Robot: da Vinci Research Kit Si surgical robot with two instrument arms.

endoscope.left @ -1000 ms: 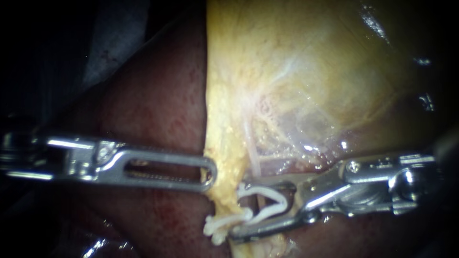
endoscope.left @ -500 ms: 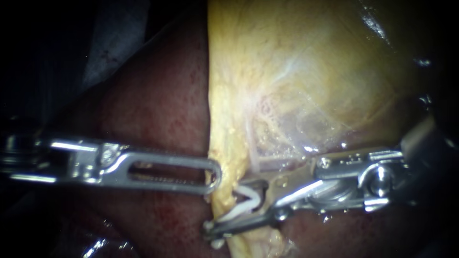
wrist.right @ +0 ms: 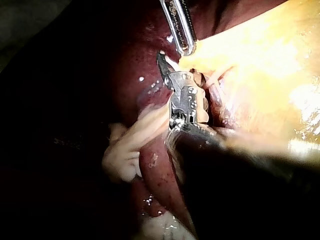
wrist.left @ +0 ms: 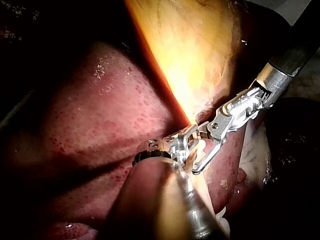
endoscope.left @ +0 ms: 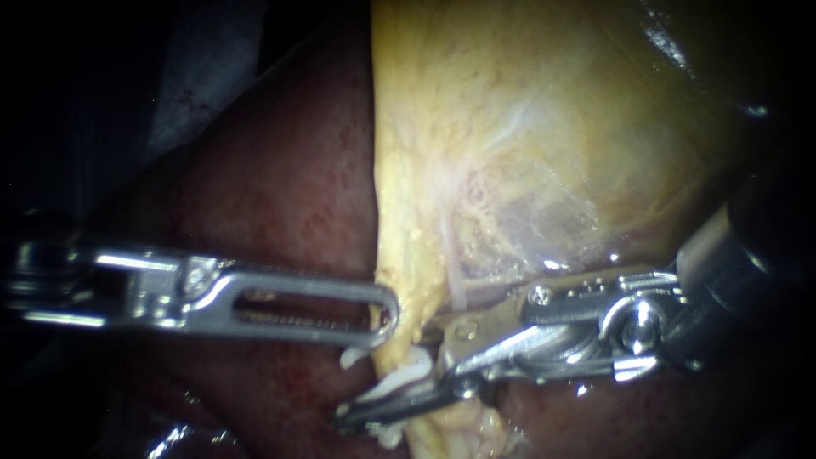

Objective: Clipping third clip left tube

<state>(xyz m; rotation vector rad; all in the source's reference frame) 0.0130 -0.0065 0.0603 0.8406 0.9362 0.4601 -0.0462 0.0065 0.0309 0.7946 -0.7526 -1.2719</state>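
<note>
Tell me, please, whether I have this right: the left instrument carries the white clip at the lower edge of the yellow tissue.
Not quite: the right instrument, not the left instrument, carries the white clip, as the endoscope view shows. The clip is indeed at the lower edge of the yellow tissue.

White plastic clip (endoscope.left: 406, 376): legs still apart, slanting down to the left, gripped between the jaws of the right instrument (endoscope.left: 382, 389) at the yellow tissue's (endoscope.left: 510, 153) lower edge. Thin pale tube (endoscope.left: 454, 280): drawn taut, running downward, hidden behind the upper jaw.
</note>
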